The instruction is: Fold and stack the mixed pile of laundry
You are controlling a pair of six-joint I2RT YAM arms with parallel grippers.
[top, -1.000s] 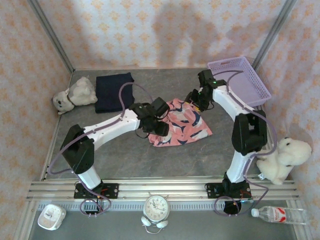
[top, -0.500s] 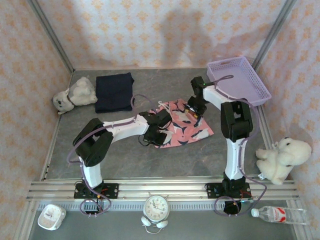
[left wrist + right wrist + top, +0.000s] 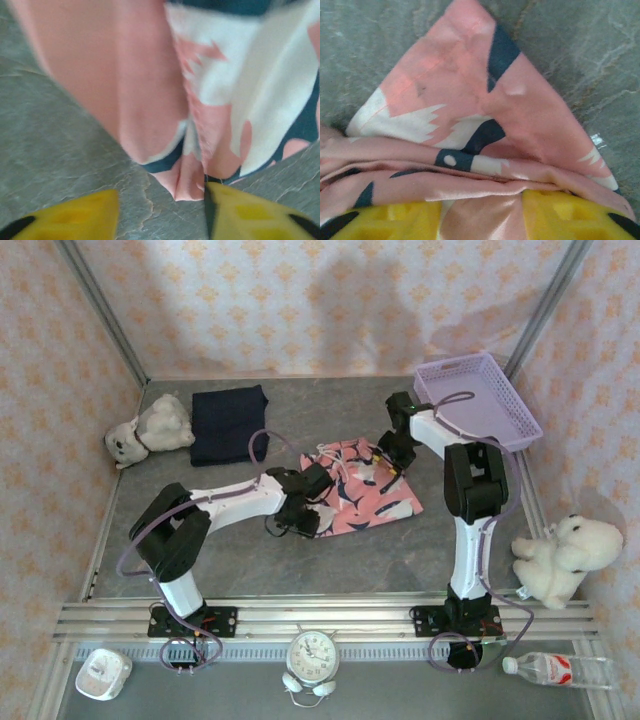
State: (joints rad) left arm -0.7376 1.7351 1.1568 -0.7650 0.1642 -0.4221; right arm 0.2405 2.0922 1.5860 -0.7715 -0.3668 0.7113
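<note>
Jaws of the left gripper (image 3: 162,210) stood open, with a corner of the salmon-pink garment (image 3: 365,495) just ahead between them, unclamped. Cloth lay across the right gripper (image 3: 482,215); whether its jaws pinched it I could not tell. The garment lay mid-table, long axis left to right, an arm at each end. The navy garment (image 3: 228,425) sat well apart, far left; the lavender basket (image 3: 455,365) stood far right.

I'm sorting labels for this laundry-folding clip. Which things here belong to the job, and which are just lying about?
Part of the job:
- pink printed garment, mid-table between the arms
- navy garment, a neat rectangle at the far left

Just lying about:
- lavender basket
- grey plush toy
- white plush toy
- alarm clock
- water bottle
- small white device
</note>
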